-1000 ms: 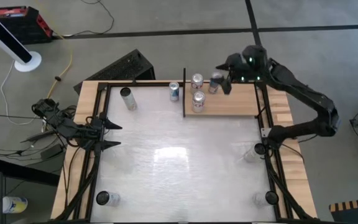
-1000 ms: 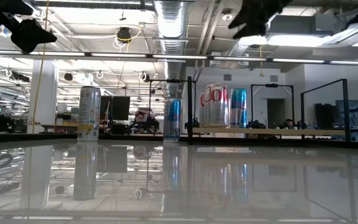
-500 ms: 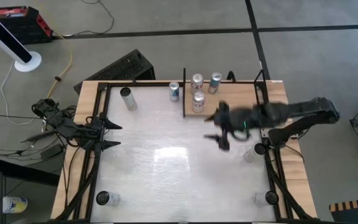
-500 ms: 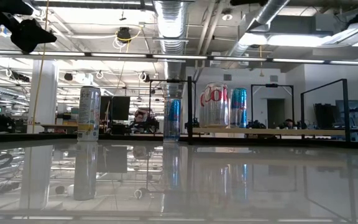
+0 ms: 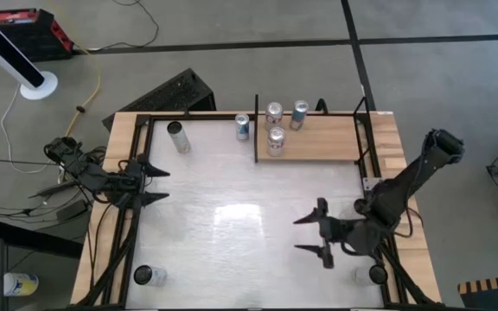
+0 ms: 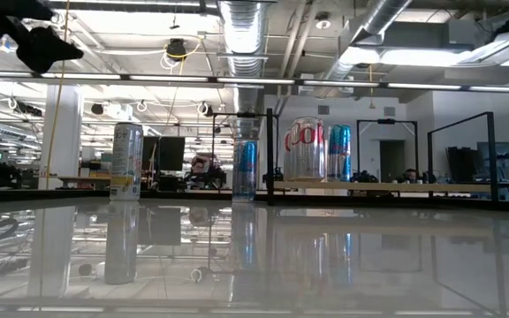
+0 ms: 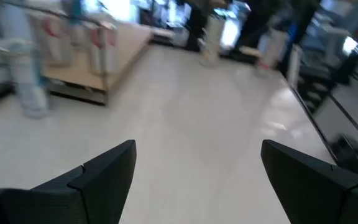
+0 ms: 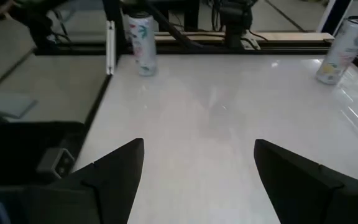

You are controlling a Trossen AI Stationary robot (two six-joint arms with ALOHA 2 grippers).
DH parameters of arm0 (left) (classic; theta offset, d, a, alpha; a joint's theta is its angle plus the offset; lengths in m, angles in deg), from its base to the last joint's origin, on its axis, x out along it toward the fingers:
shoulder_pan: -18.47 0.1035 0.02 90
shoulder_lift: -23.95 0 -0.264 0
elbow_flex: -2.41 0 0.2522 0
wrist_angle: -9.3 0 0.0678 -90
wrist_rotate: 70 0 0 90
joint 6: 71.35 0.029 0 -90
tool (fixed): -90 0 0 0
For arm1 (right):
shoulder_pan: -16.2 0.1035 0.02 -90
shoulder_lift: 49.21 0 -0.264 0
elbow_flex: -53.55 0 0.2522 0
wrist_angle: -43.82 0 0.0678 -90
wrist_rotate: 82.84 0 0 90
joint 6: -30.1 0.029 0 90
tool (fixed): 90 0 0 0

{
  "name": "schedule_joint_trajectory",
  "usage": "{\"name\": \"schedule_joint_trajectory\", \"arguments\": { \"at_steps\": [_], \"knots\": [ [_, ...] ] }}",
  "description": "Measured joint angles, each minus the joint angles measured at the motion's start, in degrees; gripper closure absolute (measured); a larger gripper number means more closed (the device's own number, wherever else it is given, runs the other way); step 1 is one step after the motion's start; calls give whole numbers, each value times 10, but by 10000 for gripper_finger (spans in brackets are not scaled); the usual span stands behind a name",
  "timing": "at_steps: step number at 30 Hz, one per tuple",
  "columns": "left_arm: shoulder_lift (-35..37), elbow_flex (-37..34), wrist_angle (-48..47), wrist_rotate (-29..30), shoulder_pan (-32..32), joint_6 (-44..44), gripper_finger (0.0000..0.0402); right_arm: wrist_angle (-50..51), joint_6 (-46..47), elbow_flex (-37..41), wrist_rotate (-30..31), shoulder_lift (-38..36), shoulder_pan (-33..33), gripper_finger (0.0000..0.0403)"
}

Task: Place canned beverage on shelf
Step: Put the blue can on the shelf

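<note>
While three cans stand on shelf, five elsewhere, both end effectors empty

The left tool hangs with its fingers spread wide over the bare white counter; blurred cans stand on the wooden shelf ahead.

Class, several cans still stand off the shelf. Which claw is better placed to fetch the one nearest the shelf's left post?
Probably the left claw: open, at the table's left edge, on that can's side. The right claw, also open, sits farther off, at the near right.
</note>
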Motion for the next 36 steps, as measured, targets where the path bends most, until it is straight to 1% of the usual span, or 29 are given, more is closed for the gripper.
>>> {"name": "schedule_joint_trajectory", "arguments": {
  "at_steps": [2, 5, 7, 9, 10, 12, 13, 17, 19, 21, 23, 24, 25, 27, 30, 33, 36],
  "knots": [
    [-20, 0, 42, 36, 0, 21, 72, -22, 15, 19, 19, 0, 14, 76],
    [-75, 0, 133, 42, 2, 95, 72, -22, 38, 29, 46, 0, 21, 76],
    [-120, 6, 188, 62, 13, 145, 72, -29, 45, 34, 60, 0, 19, 76],
    [-161, 25, 197, 88, 36, 173, 72, -38, 42, 37, 75, 6, 18, 76],
    [-181, 39, 195, 92, 52, 179, 72, -43, 37, 38, 79, 12, 15, 76],
    [-216, 68, 195, 81, 93, 187, 72, -52, 27, 42, 79, 23, 11, 76],
    [-233, 83, 195, 64, 118, 189, 72, -55, 27, 42, 79, 30, 10, 76],
    [-304, 143, 189, -36, 237, 217, 72, -58, 26, 42, 78, 63, -1, 76],
    [-344, 165, 178, -91, 311, 223, 72, -60, 25, 42, 77, 78, -5, 76],
    [-386, 179, 180, -163, 388, 223, 72, -62, 25, 42, 78, 92, -9, 76],
    [-435, 189, 195, -249, 461, 225, 72, -62, 25, 42, 77, 106, -14, 76],
    [-461, 193, 211, -284, 495, 227, 72, -62, 25, 42, 77, 113, -16, 76],
    [-486, 196, 231, -307, 524, 231, 72, -62, 24, 42, 77, 117, -19, 76],
    [-542, 203, 274, -332, 570, 241, 72, -63, 23, 42, 77, 124, -24, 76],
    [-618, 220, 338, -336, 621, 255, 72, -64, 23, 42, 77, 139, -32, 76],
    [-684, 248, 381, -339, 650, 261, 72, -63, 9, 42, 76, 151, -40, 76],
    [-739, 271, 415, -361, 661, 278, 72, -66, 1, 41, 75, 158, -45, 76]
  ]
}}
